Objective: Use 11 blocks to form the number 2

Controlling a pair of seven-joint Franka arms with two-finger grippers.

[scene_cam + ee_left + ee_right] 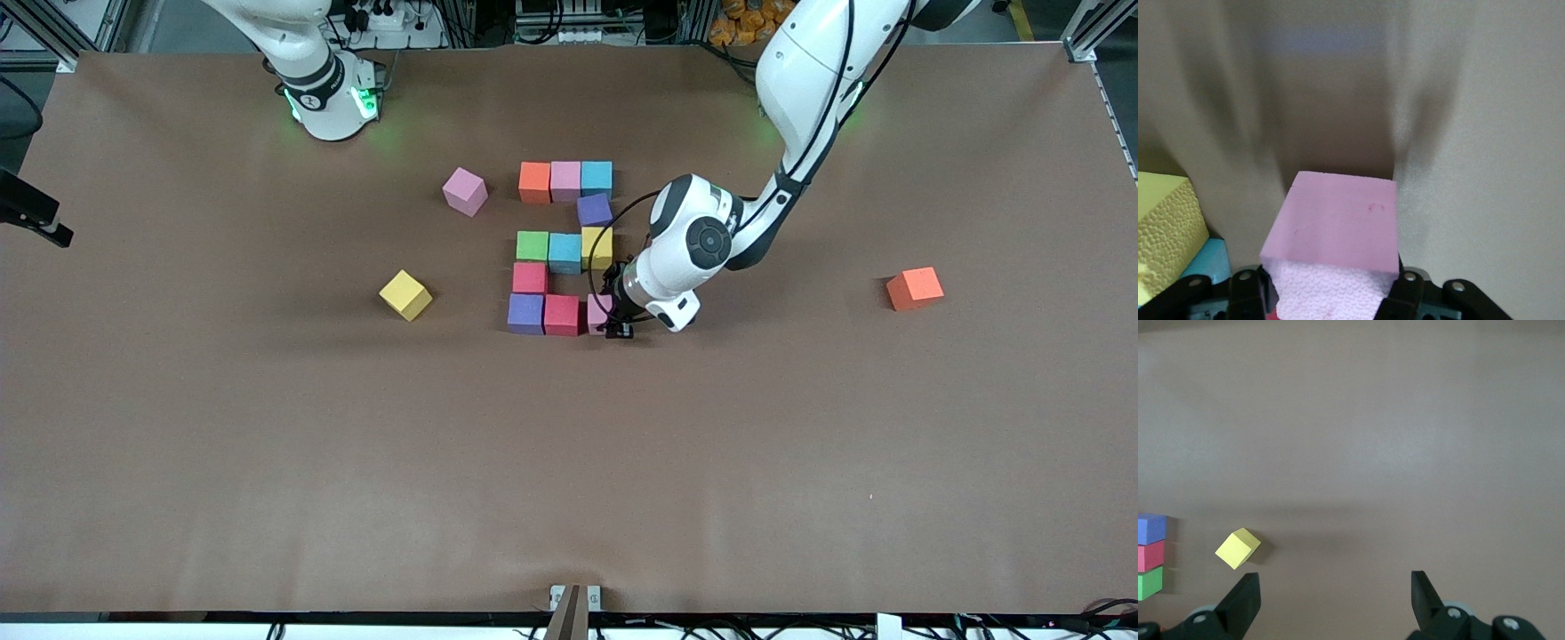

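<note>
The number 2 [564,249] lies mid-table as coloured blocks: an orange, pink and light blue row nearest the robots, a purple one, a green, blue and yellow row, a red one, then a purple [524,313] and red [561,314] row. My left gripper [613,322] is shut on a pink block [598,311] at that last row's end, beside the red one. The left wrist view shows the pink block [1338,220] between my fingers [1405,293], with the yellow [1165,233] and blue [1208,260] blocks nearby. My right gripper [1336,583] waits open over bare table.
Three loose blocks lie around the figure: a pink one [465,191] and a yellow one [405,294] toward the right arm's end, and an orange one [914,288] toward the left arm's end. The right wrist view also shows the yellow block [1238,548].
</note>
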